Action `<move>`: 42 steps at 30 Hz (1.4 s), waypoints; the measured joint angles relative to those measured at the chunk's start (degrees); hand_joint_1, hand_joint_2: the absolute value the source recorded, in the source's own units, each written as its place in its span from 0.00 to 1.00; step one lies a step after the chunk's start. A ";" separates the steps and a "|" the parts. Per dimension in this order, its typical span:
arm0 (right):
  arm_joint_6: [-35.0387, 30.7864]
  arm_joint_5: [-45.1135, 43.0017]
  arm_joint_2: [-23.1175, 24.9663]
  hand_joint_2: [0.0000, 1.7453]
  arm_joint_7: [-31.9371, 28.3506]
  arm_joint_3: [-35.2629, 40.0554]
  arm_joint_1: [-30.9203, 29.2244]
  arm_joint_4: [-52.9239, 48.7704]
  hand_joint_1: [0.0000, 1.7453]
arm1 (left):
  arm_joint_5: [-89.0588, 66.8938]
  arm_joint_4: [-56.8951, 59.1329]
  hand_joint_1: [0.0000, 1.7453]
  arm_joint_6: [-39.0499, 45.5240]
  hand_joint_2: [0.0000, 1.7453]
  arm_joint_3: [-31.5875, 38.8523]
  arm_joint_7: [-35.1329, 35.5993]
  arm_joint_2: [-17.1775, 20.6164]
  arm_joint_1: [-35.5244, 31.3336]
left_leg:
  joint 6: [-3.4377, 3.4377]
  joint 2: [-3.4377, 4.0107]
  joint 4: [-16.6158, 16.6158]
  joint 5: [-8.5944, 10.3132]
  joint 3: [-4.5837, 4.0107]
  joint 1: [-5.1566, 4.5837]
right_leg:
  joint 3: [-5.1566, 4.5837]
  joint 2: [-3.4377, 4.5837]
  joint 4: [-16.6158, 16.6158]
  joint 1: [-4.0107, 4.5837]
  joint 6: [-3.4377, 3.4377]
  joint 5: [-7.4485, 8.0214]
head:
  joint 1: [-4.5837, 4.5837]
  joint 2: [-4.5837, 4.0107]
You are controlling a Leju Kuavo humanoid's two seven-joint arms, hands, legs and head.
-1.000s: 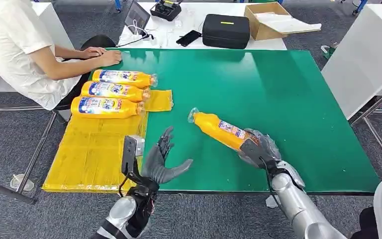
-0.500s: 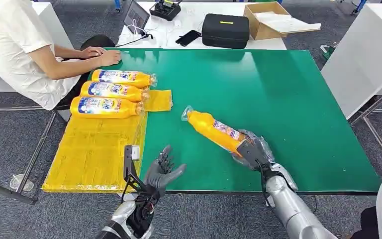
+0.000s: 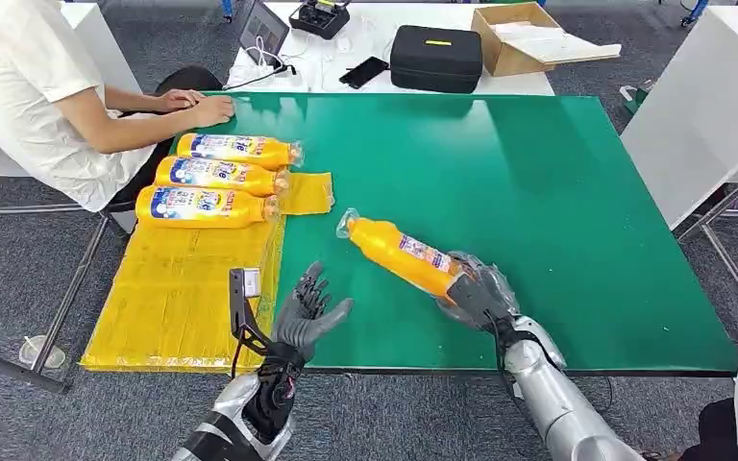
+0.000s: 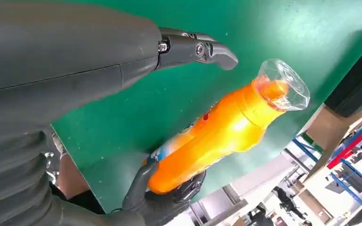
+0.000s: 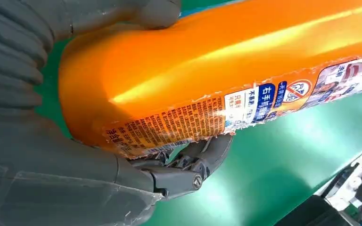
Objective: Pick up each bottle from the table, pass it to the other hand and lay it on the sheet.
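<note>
The right hand [image 3: 476, 293] is gripping the bottle [image 3: 399, 254] by its base; the left hand [image 3: 309, 317] is waiting wide, and a mistimed release risks dropping it.

Right hand [image 3: 476, 293] grips bottle [image 3: 399, 255]; left hand [image 3: 309, 315] empty.

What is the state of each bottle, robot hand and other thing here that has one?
Held bottle: gripped at its base, tilted, cap wrapped in clear film.
Right robot hand: gripping that bottle.
Left robot hand: empty, fingers apart.
Three bottles: lying side by side on the yellow sheet.
Cardboard box: open.
Black case: closed.
</note>
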 measured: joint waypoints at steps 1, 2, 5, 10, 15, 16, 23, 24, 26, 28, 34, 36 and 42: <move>0.15 -0.22 0.04 1.00 -0.46 0.02 0.00 -0.02 1.00 | -0.22 0.00 0.00 -0.64 1.00 0.15 -0.59 -0.07 0.00 | 0.00 0.00 0.00 0.00 -0.02 0.00 | -0.01 0.00 0.00 0.00 0.00 0.00 | 0.00 -0.02; 0.41 -0.52 0.11 1.00 -0.93 0.08 -0.02 -0.02 1.00 | -0.56 0.00 0.00 -1.29 1.00 0.24 -1.12 -0.09 -0.06 | 0.00 0.00 0.00 0.00 -0.03 0.00 | -0.02 0.00 0.00 0.00 0.00 0.00 | 0.00 -0.02; 1.27 -1.11 0.35 1.00 -2.03 0.53 -0.07 -0.42 1.00 | -1.84 0.02 0.00 -3.39 1.00 0.74 -3.13 -0.13 -0.72 | 0.00 -0.01 0.00 0.01 -0.10 0.00 | -0.08 0.00 0.01 0.00 0.00 0.01 | 0.00 -0.02; 3.12 -1.64 1.14 1.00 -3.58 2.62 -0.08 -1.77 1.00 | -0.97 2.25 0.00 -10.59 1.00 2.69 -1.14 -0.46 -2.43 | -0.01 -0.04 0.00 0.02 -0.17 0.00 | -0.15 0.00 0.01 0.00 0.00 0.01 | -0.02 -0.02; 3.78 -3.58 1.81 1.00 -4.35 3.98 -0.12 -2.69 1.00 | 1.25 7.46 0.00 -12.63 1.00 5.11 -0.85 -1.33 -3.55 | -0.02 -0.10 0.00 0.05 -0.40 0.00 | -0.38 -0.01 0.04 -0.01 0.01 0.01 | 0.00 -0.02; 3.87 -3.69 1.94 1.00 -4.44 4.17 -0.06 -2.99 1.00 | 1.12 8.34 0.00 -12.28 1.00 5.24 -1.44 -1.38 -3.73 | -0.02 -0.11 0.00 0.06 -0.44 0.00 | -0.41 -0.01 0.04 -0.01 0.01 0.01 | 0.00 -0.02; 4.30 -4.46 2.80 1.00 -5.66 5.99 0.16 -5.55 1.00 | 3.11 13.79 0.00 -12.09 1.00 7.74 0.33 -1.73 -5.90 | -0.01 -0.11 0.01 0.06 -0.61 0.00 | -0.58 -0.01 0.04 -0.01 0.01 0.01 | 0.00 -0.02; 4.35 -4.48 2.91 1.00 -5.75 6.23 0.16 -5.79 1.00 | 3.19 14.30 0.00 -12.09 1.00 7.98 0.46 -1.73 -6.16 | -0.01 -0.11 0.01 0.06 -0.61 0.00 | -0.58 -0.01 0.04 -0.01 0.01 0.01 | -0.02 -0.02; 4.28 -4.55 3.10 1.00 -5.81 6.69 0.16 -6.23 1.00 | 3.28 15.50 0.00 -11.74 1.00 8.31 0.63 -1.84 -6.70 | -0.02 -0.13 0.01 0.06 -0.63 0.00 | -0.59 -0.02 0.04 -0.01 0.01 0.01 | 0.00 -0.02; 3.85 -4.81 3.24 1.00 -5.81 6.91 0.23 -6.60 1.00 | 3.50 16.76 0.00 -11.04 1.00 8.63 0.68 -1.86 -7.01 | -0.02 -0.13 0.01 0.06 -0.64 0.00 | -0.61 -0.01 0.04 -0.01 0.01 0.01 | 0.00 -0.02; 3.26 -5.96 3.23 1.00 -5.55 6.99 1.09 -7.45 1.00 | 3.45 18.40 0.00 -10.03 1.00 9.31 -0.61 -2.03 -7.08 | -0.01 -0.14 0.01 0.06 -0.68 0.00 | -0.63 -0.02 0.04 -0.02 0.01 0.01 | 0.00 -0.02; 3.56 -6.12 3.23 1.00 -5.90 7.10 1.42 -7.85 1.00 | 3.17 18.51 0.00 -10.62 1.00 9.33 -2.01 -2.03 -7.11 | -0.01 -0.14 0.01 0.06 -0.69 0.00 | -0.63 -0.02 0.04 -0.02 0.01 0.01 | -0.02 -0.02; 4.24 -6.25 3.54 1.00 -6.08 8.35 2.20 -9.18 1.00 | 3.37 17.69 0.00 -20.76 1.00 9.35 -6.07 -2.03 -7.18 | -0.02 -0.15 0.01 0.06 -0.69 0.00 | -0.64 -0.02 0.04 -0.01 0.01 0.01 | 0.00 -0.02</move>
